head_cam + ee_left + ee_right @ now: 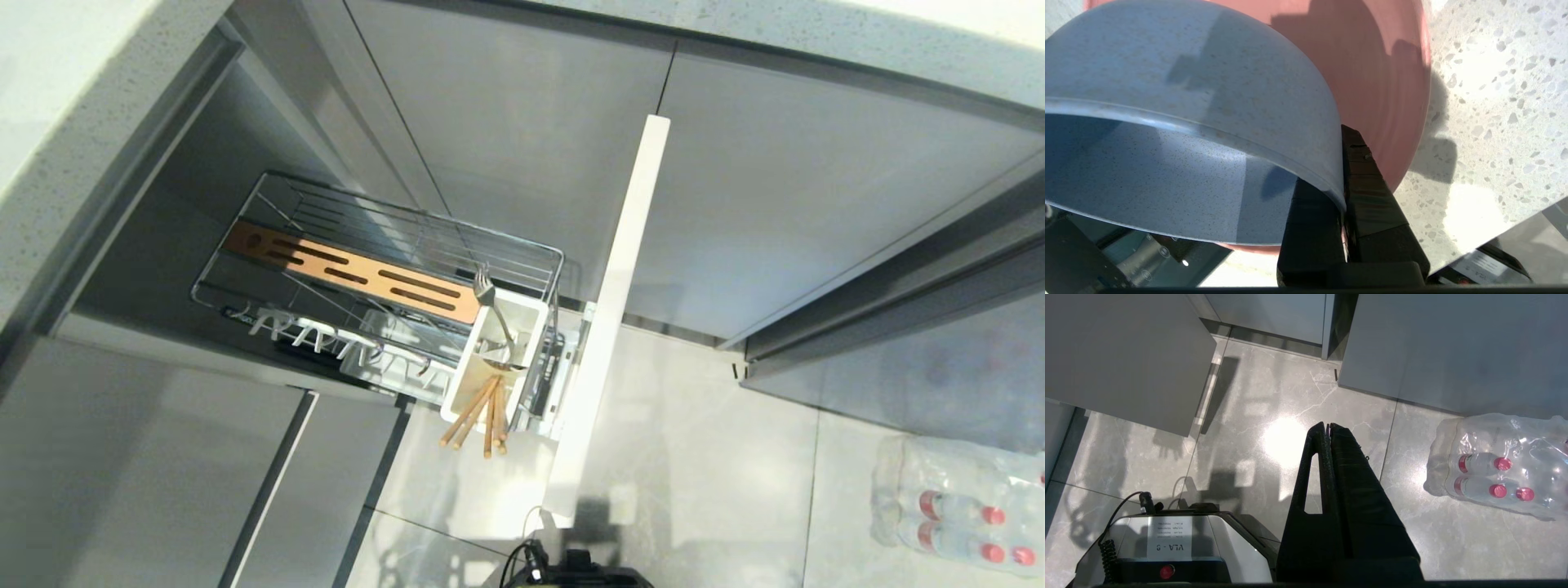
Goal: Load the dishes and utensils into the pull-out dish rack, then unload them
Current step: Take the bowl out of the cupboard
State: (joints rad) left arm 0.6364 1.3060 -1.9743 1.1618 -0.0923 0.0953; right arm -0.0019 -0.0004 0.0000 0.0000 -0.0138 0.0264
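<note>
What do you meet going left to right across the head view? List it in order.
Brown slotted wooden strip → fork standing in the white utensil cup → narrow white cabinet front → wrapped pack of red-capped bottles on the floor.

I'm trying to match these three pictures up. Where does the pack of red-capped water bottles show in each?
Head view: pack of water bottles lies on the floor at the lower right corner.
Left wrist view: not in it.
Right wrist view: at the right edge, on the floor.
Shared landmark: the grey tiled floor shows in the head and right wrist views.
</note>
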